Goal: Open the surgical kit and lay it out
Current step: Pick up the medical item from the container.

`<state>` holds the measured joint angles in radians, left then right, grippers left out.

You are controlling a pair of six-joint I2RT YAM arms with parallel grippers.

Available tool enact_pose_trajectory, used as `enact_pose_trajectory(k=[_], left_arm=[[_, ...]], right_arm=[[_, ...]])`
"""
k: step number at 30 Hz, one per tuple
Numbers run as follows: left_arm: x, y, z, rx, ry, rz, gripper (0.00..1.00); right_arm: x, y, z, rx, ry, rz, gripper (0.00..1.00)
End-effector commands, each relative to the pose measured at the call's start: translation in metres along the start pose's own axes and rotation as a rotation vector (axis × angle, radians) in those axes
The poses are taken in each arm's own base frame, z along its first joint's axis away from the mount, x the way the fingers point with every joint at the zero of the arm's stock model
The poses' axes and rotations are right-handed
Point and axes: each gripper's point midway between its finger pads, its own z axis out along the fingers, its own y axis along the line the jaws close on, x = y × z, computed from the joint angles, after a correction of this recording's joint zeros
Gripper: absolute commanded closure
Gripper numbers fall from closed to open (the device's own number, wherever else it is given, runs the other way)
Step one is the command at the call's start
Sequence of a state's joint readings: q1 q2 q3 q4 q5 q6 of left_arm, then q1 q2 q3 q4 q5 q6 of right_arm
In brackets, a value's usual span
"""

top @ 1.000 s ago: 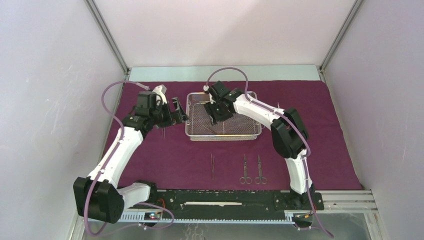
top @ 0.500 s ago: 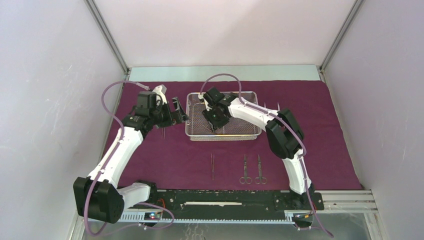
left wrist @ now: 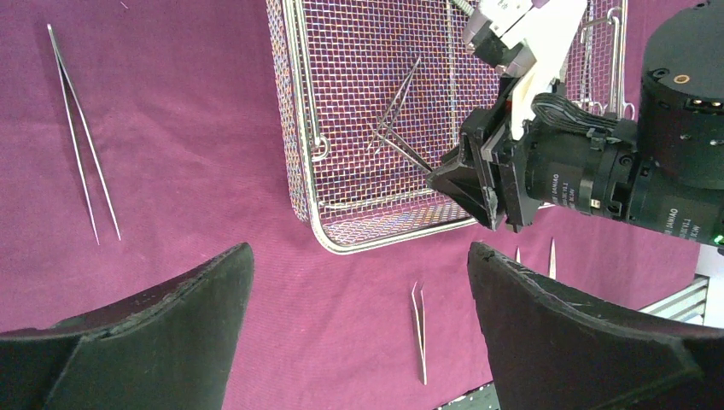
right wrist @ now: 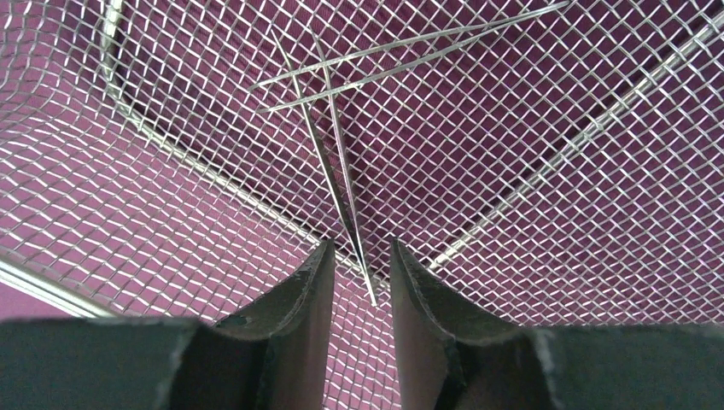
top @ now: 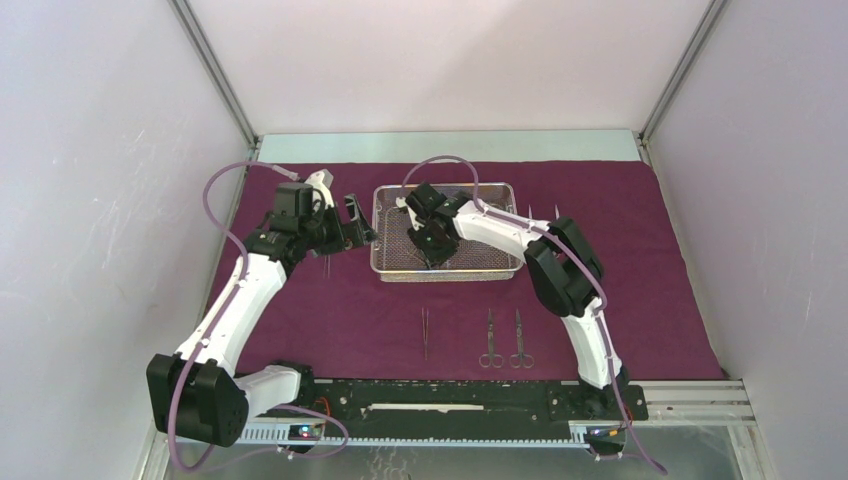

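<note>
Plain pale walls (top: 450, 60) enclose the back and both sides, with slanting metal struts (top: 215, 75) at the far corners. A pale strip of surface (top: 450, 146) shows at the far edge; a black rail (top: 450, 398) spans the near one.

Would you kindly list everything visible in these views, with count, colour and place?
Cloth: one, maroon, spread flat under everything.
Tray: one, silver wire mesh, on the cloth's far middle.
Tweezers in the tray: two, steel, crossed.
Tweezers on the cloth: two, steel; this one left of the tray, another in the near row.
Scissors: two, steel, side by side, right of the near tweezers.
Walls: three, pale, enclosing the workspace.
Left gripper: one, black, jaws wide and empty, beside the tray's left edge.
Right gripper: one, black, inside the tray, jaws narrowed either side of one tweezers' joined end.
</note>
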<state>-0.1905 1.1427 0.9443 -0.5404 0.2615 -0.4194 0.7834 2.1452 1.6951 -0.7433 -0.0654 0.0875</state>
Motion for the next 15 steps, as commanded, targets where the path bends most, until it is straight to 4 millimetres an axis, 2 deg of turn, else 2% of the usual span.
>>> enact_pose_trajectory(k=[1,15], left_arm=[[0.0051,0.0037,0.0038,-0.006,0.000,0.008,0.00],[0.0059,0.0037,0.0039,-0.006,0.002,0.006,0.00]], right_arm=[[0.0110,0.0074,0.0098,-0.015,0.036,-0.035,0.63],[0.0131,-0.0013,0.0142,0.033,0.036,-0.028,0.77]])
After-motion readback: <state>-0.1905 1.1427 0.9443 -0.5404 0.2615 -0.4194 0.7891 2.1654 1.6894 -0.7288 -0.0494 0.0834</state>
